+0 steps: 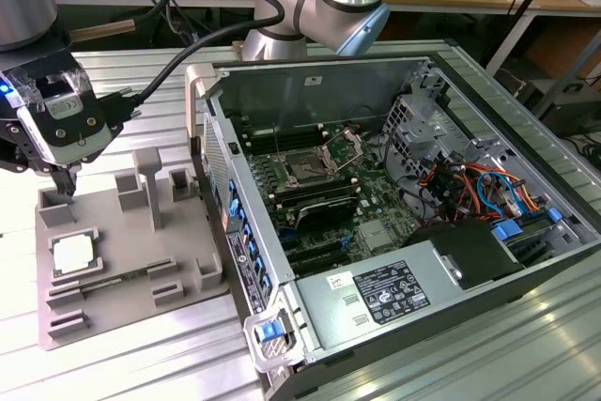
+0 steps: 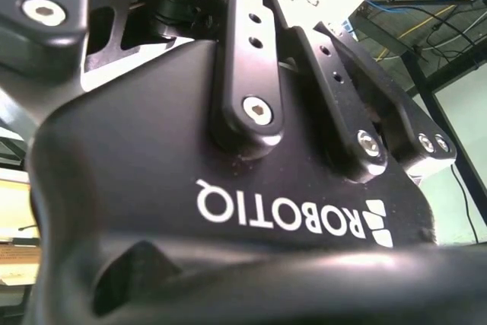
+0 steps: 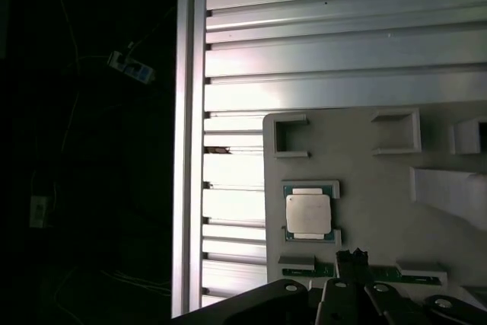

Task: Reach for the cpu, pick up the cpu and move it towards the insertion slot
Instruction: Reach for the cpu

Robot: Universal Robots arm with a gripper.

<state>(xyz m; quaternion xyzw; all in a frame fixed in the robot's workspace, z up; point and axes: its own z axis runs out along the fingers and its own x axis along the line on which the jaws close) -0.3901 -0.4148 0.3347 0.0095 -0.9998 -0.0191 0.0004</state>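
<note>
In the exterior view the open computer case (image 1: pixel 310 82) sits centre-right with the insertion slot (image 1: pixel 305 168) inside, and the grey fixture plate (image 1: pixel 56 326) lies lower left. The first wrist view shows the cpu (image 3: pixel 308 213) nested on that plate, the closed, empty gripper (image 3: pixel 349 255) just beside it.

Open computer case (image 1: pixel 310 82) and grey fixture plate (image 1: pixel 131 260) on a slatted aluminium table (image 1: pixel 488 363).
The case lies on its side beside the plate, with its power supply (image 1: pixel 394 293) along the near edge and coloured cables (image 1: pixel 479 185) toward the exterior view's right. The plate bears raised frames and an upright post (image 1: pixel 148 180).
</note>
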